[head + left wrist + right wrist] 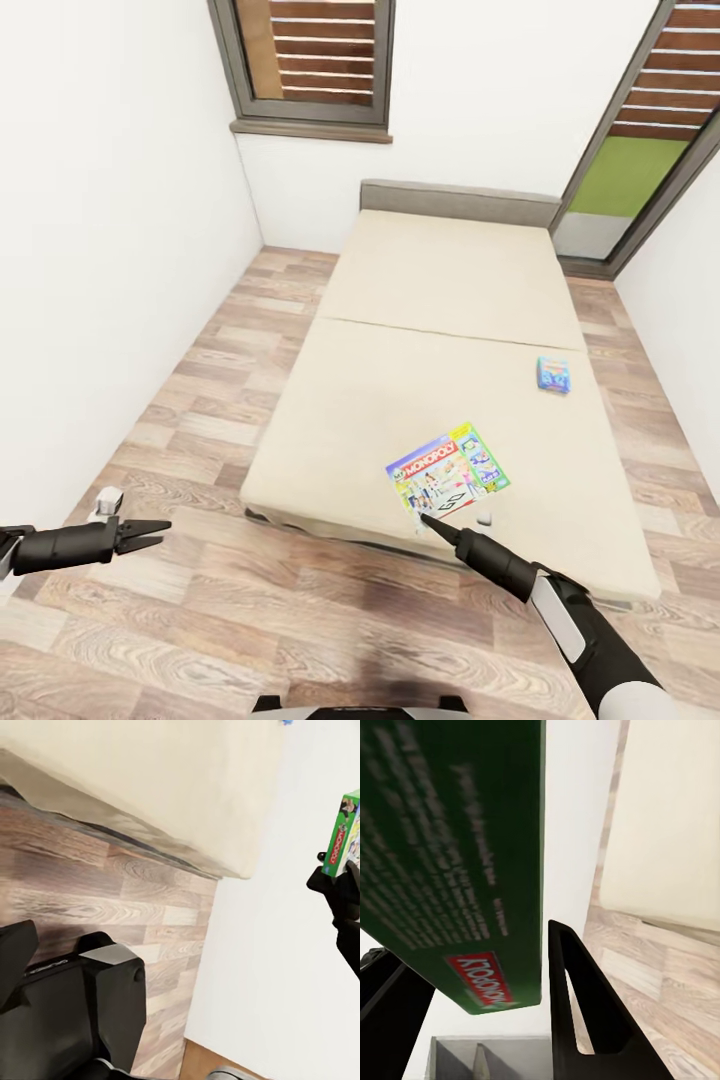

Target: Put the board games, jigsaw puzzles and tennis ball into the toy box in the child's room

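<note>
My right gripper (424,518) was closed on the near corner of the Monopoly board game (449,468), fingers pinching the box edge. In the head view the box read as lying over the foot end of the bed (420,400), but the left wrist view showed it held up on edge, green side (339,832) towards the camera, clear of the mattress. In the right wrist view the box's dark green back (450,855), with small print and a red label, ran between my two black fingers (585,1020).

A second, smaller board game (553,374), blue (print too small to read), lay flat on the mattress towards the bed's right side, well apart from the Monopoly box.

My left gripper (150,533) hung over the wood-plank floor (200,400) to the left of the bed's foot, fingers parted a little, nothing between them.

The grey headboard (455,202) stood against the far white wall (480,100), mostly to the right of a window (310,60) with slatted shutters; a glazed door (640,160) stood at the far right.
</note>
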You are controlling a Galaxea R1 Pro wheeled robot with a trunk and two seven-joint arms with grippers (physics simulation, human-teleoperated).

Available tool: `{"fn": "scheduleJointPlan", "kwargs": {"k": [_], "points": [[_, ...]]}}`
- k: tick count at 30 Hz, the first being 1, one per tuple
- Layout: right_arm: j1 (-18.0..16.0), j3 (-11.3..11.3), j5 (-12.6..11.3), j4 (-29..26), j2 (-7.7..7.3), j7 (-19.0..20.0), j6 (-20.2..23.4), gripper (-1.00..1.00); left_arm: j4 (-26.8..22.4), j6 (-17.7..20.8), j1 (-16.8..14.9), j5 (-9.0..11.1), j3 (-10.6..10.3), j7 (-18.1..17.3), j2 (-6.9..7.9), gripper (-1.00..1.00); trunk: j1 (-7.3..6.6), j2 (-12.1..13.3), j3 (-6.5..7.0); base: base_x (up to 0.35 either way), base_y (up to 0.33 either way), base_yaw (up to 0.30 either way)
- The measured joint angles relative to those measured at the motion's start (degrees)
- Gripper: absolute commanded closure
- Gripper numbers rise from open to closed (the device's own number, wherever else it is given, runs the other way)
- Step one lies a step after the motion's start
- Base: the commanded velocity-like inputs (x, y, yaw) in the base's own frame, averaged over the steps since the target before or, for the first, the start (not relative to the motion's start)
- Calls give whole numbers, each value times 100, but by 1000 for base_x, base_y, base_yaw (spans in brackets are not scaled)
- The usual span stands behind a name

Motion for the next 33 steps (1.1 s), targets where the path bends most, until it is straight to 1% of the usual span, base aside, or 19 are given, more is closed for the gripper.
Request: {"fn": "scheduleJointPlan", "kwargs": {"k": [4,8,15,29,33], "points": [[0,2,-3,5,-48,3,-2,100,0,23,1,3,5,243,-36,-100,0,0,16,0,0,237],[0,3,-4,7,-67,3,-14,100,-1,31,1,4,7,394,-74,-100,0,0,34,0,0,251],[0,3,-1,6,-72,9,-110,100,-1,33,1,5,15,432,-97,-100,0,0,67,0,0,256],[0,4,4,8,-73,13,-138,100,-1,26,1,5,9,444,-105,-100,0,0,136,0,0,256],[0,3,-2,7,-73,15,-142,100,0,25,0,4,8,455,-129,-100,0,0,161,0,0,218]]}}
